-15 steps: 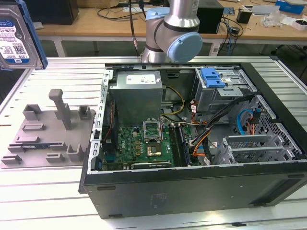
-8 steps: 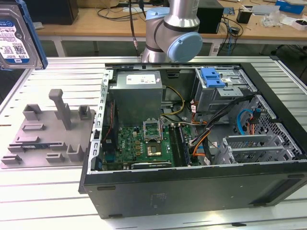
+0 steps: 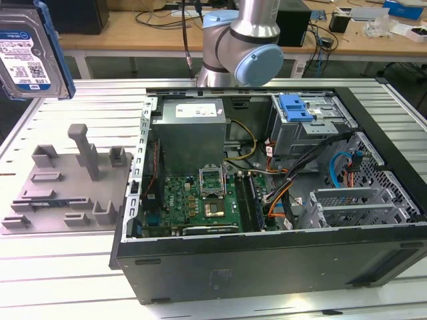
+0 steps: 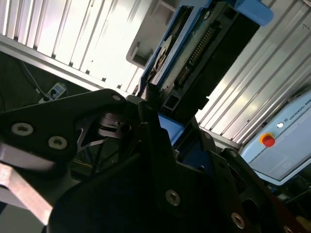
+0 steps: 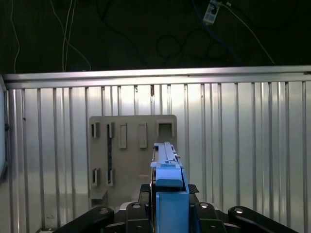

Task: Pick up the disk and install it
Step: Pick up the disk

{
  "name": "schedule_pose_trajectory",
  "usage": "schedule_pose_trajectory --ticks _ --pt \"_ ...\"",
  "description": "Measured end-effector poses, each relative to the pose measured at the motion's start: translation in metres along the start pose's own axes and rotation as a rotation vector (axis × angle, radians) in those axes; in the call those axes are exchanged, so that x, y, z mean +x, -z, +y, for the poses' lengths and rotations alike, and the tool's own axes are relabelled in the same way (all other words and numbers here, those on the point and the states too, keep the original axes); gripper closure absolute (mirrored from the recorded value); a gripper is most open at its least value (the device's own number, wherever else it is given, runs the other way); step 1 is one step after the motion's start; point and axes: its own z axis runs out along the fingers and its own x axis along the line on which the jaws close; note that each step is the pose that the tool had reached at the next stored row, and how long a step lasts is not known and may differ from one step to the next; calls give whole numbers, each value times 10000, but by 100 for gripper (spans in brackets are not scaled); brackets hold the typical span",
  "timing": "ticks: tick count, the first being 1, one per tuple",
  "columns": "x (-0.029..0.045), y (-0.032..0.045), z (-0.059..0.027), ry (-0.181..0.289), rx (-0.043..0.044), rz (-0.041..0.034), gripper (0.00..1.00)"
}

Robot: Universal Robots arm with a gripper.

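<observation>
Disk [image 3: 30,50] aloft at the exterior view's far left, above the grey holder plate [image 3: 67,183], well apart from the open computer case [image 3: 267,267].
Pinched at one end between the fingers [image 4: 151,141] of the gripper [image 5: 167,213]; long axis roughly upright, slightly tilted, running from the gripper down toward the slatted table [image 5: 243,145]; label side facing the exterior camera.

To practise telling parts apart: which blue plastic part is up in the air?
The carrier framing the disk, aloft at the exterior view's left; the blue bracket sits atop the drive cage inside the case.
</observation>
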Motion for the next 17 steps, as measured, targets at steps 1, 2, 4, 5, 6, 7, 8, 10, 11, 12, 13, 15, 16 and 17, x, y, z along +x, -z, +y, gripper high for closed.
schedule_pose_trajectory --ticks 1,2,4,5,6,7,8,10,11,12,13,15,16,17 --pt "9 0 -25 0 -7 0 64" --pt "16 0 -48 0 -14 0 64" --pt "45 1 -128 2 -40 0 64" --pt "54 1 -155 3 -49 1 64" --pt "69 2 -196 2 -63 1 64" --pt "78 2 -218 3 -69 1 64" --pt "92 2 -249 2 -77 2 64" --pt "135 1 -332 5 -96 2 64" --pt "146 1 -352 4 -101 2 64" --pt "163 1 -381 4 -106 2 64" --pt "180 0 -408 3 -109 2 64" --pt "222 -1 -464 6 -110 2 64" --pt "240 -2 -486 4 -110 2 64" --pt "255 -2 -507 4 -111 2 64"
